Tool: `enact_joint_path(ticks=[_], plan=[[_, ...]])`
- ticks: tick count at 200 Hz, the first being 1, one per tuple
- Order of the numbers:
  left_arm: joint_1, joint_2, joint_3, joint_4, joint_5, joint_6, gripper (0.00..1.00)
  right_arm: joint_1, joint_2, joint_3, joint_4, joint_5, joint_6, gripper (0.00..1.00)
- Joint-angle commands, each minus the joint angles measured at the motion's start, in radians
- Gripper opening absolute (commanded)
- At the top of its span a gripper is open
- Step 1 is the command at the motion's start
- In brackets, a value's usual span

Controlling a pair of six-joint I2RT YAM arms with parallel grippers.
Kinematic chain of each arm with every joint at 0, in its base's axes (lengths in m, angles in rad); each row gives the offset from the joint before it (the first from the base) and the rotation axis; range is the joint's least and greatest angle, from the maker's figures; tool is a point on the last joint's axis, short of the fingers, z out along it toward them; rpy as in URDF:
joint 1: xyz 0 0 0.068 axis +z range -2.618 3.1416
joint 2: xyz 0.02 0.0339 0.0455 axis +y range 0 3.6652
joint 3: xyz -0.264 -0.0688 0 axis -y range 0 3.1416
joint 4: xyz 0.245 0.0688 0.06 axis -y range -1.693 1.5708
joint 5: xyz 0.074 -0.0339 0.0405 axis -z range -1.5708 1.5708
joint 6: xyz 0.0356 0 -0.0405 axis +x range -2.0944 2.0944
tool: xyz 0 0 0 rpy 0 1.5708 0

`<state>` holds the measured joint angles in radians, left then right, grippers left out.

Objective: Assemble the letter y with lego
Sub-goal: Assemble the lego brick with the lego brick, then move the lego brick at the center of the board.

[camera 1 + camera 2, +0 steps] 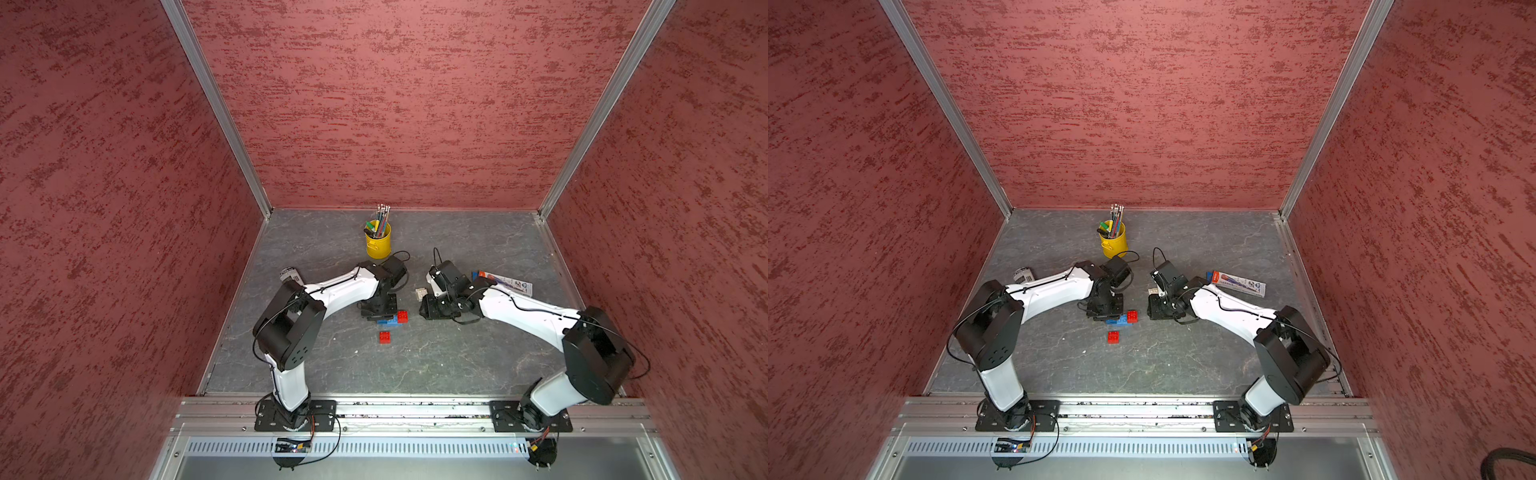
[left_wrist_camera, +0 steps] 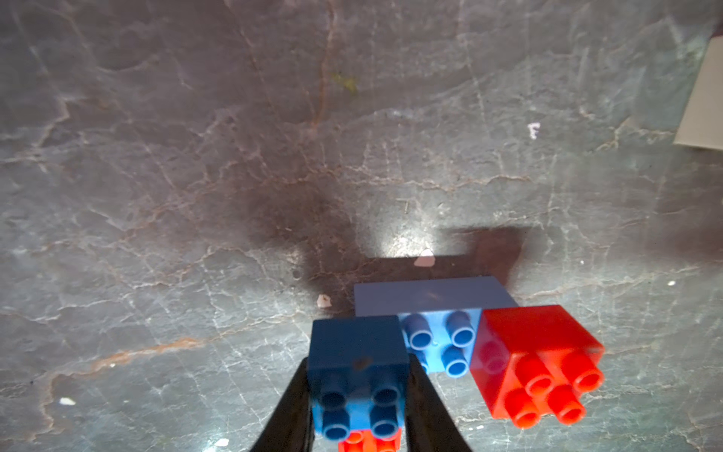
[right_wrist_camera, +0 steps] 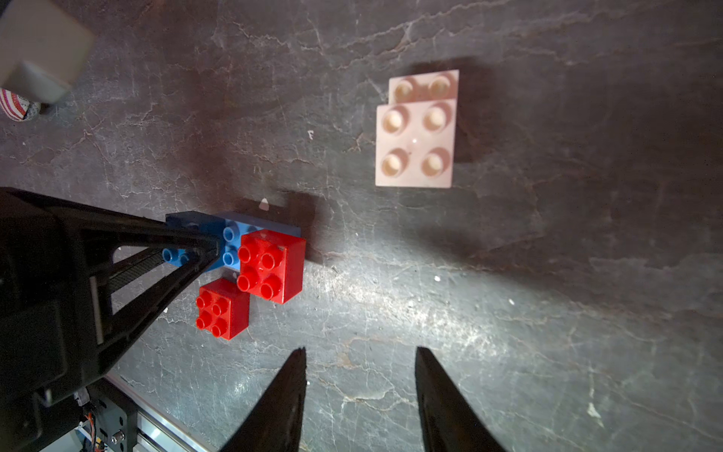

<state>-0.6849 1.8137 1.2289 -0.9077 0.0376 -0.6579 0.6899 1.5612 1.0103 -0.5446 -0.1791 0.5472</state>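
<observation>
So left claw [image 2: 359, 366] is gripping the square blue brick [image 2: 358, 340] atop the longer blue brick [image 2: 430, 297], beside a red brick [image 2: 536, 352]. And right claw [image 3: 360, 352] is hovering open, empty, near the white bricks [image 3: 416, 141].

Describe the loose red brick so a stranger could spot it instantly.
From the yellow pencil cup at the back of the table, come toward the robot to the long blue brick. The loose red brick lies alone on the table just in front of it; the other red brick sits stacked on the blue one.
</observation>
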Motion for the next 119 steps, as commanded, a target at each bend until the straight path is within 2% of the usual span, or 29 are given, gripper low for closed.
enact_joint_path(ticks=[1,61,119], plan=[[-0.022,0.079,-0.051,0.048,0.026,-0.010,0.00,-0.004,-0.021,0.004,0.000,0.017,0.005,0.48],[-0.019,0.080,-0.062,0.094,0.054,0.007,0.00,-0.004,-0.033,0.013,-0.020,0.036,0.005,0.48],[-0.028,0.088,0.039,0.061,0.081,0.074,0.00,-0.015,-0.061,0.009,-0.021,0.072,0.022,0.49]])
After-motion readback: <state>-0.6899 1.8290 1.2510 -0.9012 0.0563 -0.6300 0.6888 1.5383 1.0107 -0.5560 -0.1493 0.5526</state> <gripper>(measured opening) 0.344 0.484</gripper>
